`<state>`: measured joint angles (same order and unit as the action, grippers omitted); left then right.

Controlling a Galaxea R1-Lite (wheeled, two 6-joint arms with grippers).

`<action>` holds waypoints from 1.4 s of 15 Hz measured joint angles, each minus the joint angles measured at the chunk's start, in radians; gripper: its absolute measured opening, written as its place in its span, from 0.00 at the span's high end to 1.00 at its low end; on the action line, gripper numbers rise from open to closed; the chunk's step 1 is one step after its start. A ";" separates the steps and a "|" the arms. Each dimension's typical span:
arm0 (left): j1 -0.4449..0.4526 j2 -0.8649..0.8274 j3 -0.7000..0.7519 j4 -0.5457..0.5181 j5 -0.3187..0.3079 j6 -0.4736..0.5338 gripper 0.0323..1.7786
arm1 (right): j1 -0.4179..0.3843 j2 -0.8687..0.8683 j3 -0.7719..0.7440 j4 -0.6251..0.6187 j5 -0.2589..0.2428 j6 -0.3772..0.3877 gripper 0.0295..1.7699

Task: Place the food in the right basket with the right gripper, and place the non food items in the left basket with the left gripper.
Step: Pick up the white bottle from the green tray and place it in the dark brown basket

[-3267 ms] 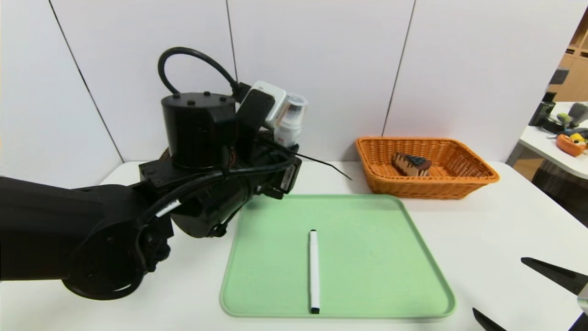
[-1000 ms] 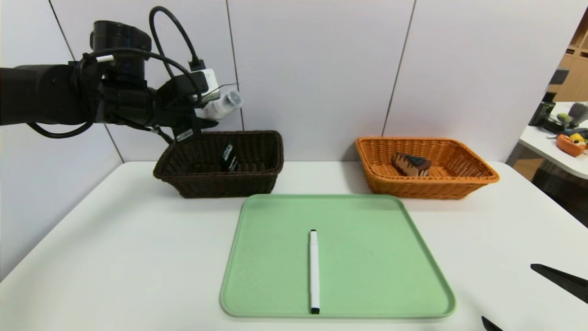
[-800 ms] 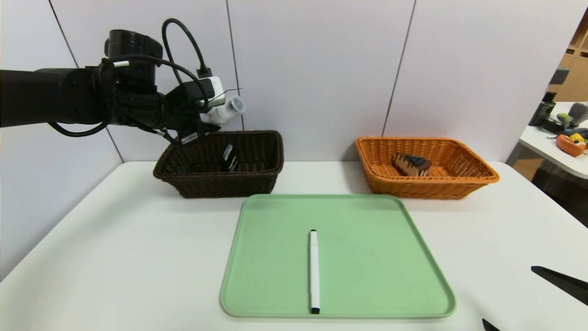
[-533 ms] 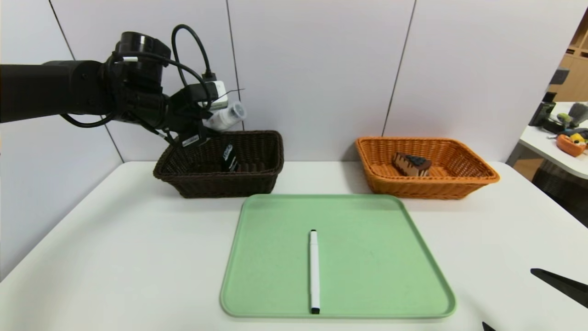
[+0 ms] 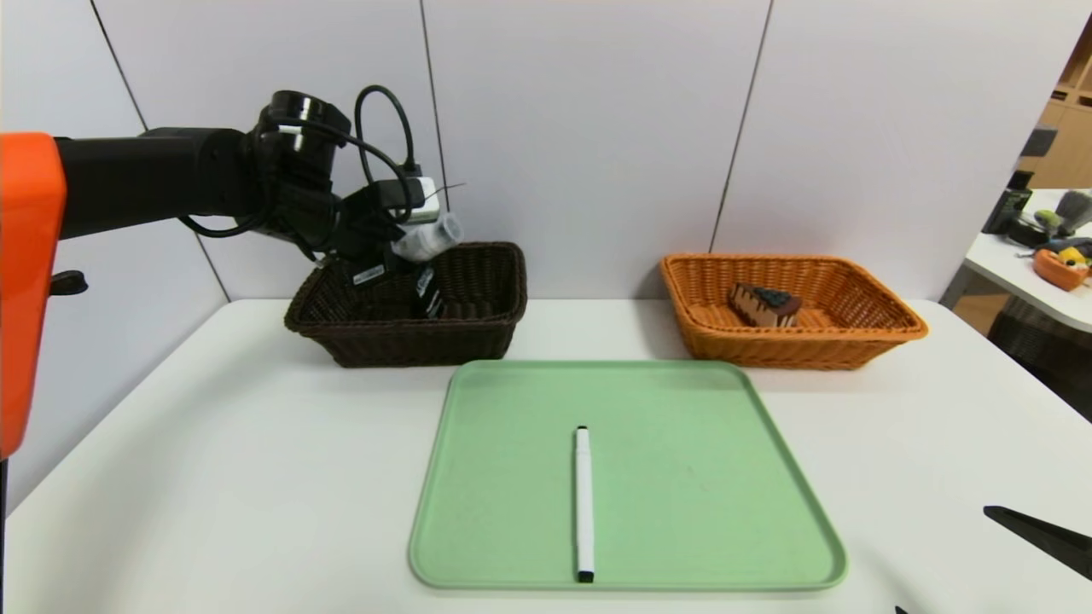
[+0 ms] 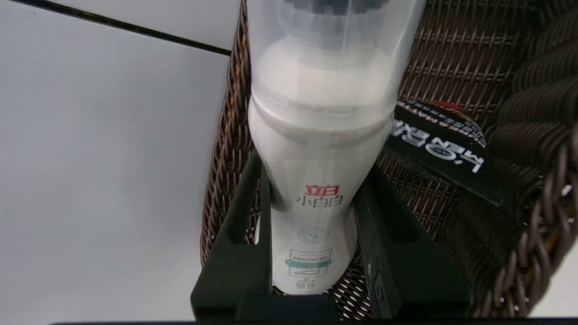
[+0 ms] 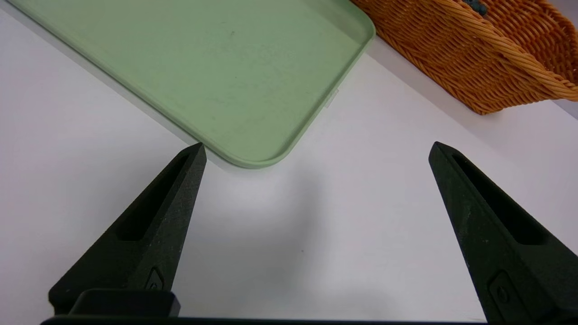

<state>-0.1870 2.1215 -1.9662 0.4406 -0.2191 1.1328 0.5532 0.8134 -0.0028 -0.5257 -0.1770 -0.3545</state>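
My left gripper (image 5: 399, 247) is shut on a white bottle (image 5: 425, 238) with a clear cap, held nearly level over the back of the dark brown left basket (image 5: 409, 341). In the left wrist view the fingers (image 6: 246, 212) clamp the bottle (image 6: 316, 149) above the basket's weave (image 6: 451, 67). A black packet (image 5: 424, 292) lies in that basket. A white pen (image 5: 583, 503) lies on the green tray (image 5: 708, 477). The orange right basket (image 5: 793, 345) holds a chocolate cake slice (image 5: 763, 305). My right gripper (image 7: 317, 145) stands open and empty over the table, near the tray's corner (image 7: 253, 158).
The black packet (image 6: 438, 140) leans against the brown basket's inner wall. The white wall stands close behind both baskets. A side table with clutter (image 5: 1054, 256) is at the far right. Bare white tabletop (image 5: 239, 460) lies left of the tray.
My left arm has come down and to the right with the bottle, from above the brown basket's left end to its rim. The right gripper barely shifted.
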 joint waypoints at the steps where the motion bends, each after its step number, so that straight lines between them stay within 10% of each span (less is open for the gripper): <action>1: 0.000 0.010 -0.001 -0.003 0.008 0.000 0.70 | 0.000 0.000 0.001 0.000 0.000 0.000 0.04; 14: 0.020 0.069 -0.006 -0.036 0.071 0.007 0.69 | 0.001 -0.002 0.001 0.029 0.004 0.000 0.04; 21: 0.018 0.067 -0.004 -0.037 0.073 0.007 0.30 | 0.001 -0.003 0.001 0.032 0.003 -0.001 0.04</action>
<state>-0.1691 2.1883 -1.9704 0.4040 -0.1457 1.1400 0.5545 0.8106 -0.0017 -0.4934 -0.1736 -0.3553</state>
